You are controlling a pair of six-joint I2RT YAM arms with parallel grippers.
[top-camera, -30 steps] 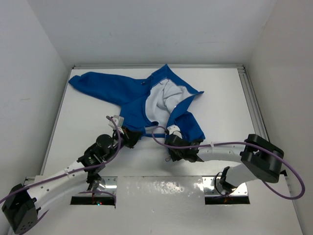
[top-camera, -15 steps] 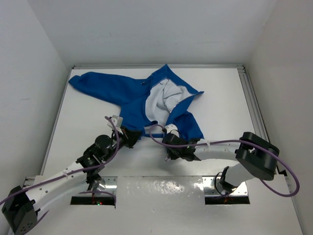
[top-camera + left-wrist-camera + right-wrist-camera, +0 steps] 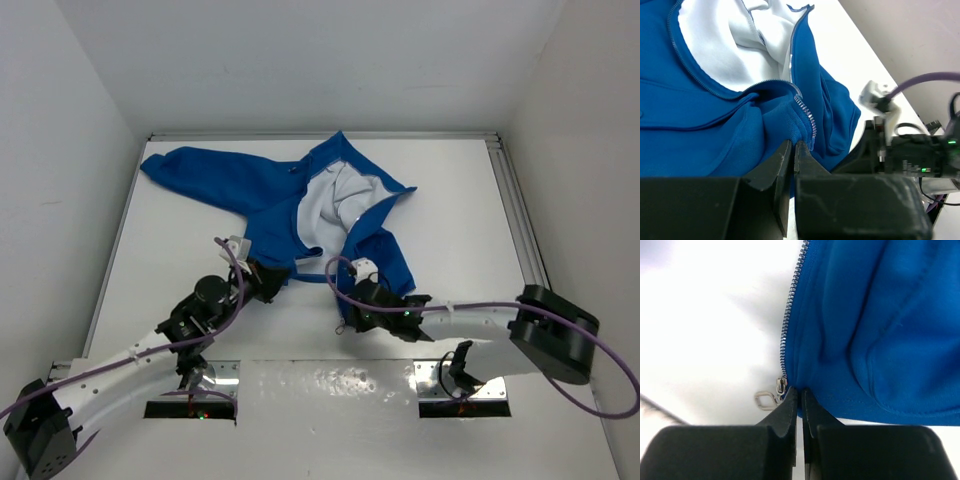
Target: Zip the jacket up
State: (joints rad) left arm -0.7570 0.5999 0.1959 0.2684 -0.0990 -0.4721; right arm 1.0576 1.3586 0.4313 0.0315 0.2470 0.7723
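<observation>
The blue jacket (image 3: 270,195) lies open on the table, grey-white lining (image 3: 335,205) showing, one sleeve stretched to the far left. My left gripper (image 3: 272,280) is shut on the jacket's bottom hem beside one zipper edge (image 3: 807,117). My right gripper (image 3: 362,300) is shut on the other front panel's bottom hem (image 3: 805,392), right next to the silver zipper slider and pull ring (image 3: 771,395). The zipper teeth (image 3: 790,310) run up from the slider. The two zipper halves are apart.
White walls close in the table on the left, back and right. A metal rail (image 3: 515,210) runs along the table's right side. Purple cables (image 3: 470,300) trail along both arms. The right gripper's body shows in the left wrist view (image 3: 905,150).
My right arm has swung; its elbow has moved right and nearer, and its gripper has shifted slightly right on the hem. The left arm and the jacket have hardly moved.
</observation>
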